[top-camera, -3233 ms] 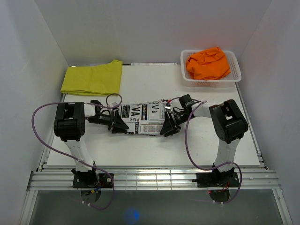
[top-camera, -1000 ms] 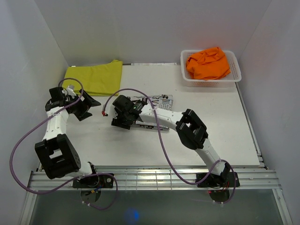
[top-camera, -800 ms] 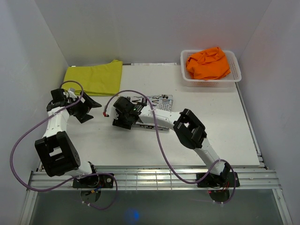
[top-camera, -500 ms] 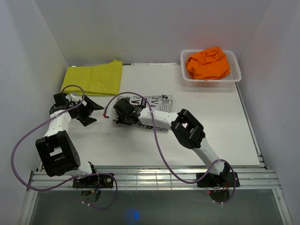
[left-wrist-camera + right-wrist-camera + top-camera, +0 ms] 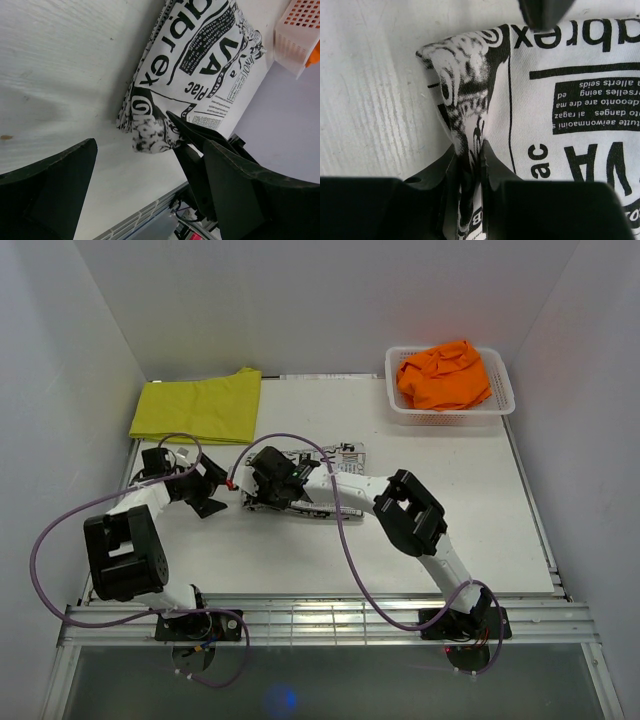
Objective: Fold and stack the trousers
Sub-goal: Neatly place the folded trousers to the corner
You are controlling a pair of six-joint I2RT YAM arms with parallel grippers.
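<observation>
Table point(image 5: 450, 540) carries three garments. The yellow trousers point(image 5: 195, 405) lie folded flat at the far left. The orange trousers point(image 5: 445, 375) sit bunched in the white basket point(image 5: 500, 405) at the far right. The newspaper-print trousers point(image 5: 335, 453) lie in the middle.

A few seconds ago the print pair already lay folded between both arms. It is still a compact folded packet, so its folding looks finished. The likely next step is carrying it to the yellow pair to start the stack.

The left gripper point(image 5: 212, 492) swung away toward the yellow pair a second ago. It has since come back and sits just left of the packet, its jaws spread wide and holding nothing. The right gripper point(image 5: 468, 165) has narrowed over the same second and now pinches the packet's left corner point(image 5: 150, 132).

The overhead view hides that grip under the right arm. The right wrist view shows cloth squeezed into a ridge between the two fingers. The left wrist view shows the pinched corner lifted slightly off the table, and only the overhead view shows all three garments.
</observation>
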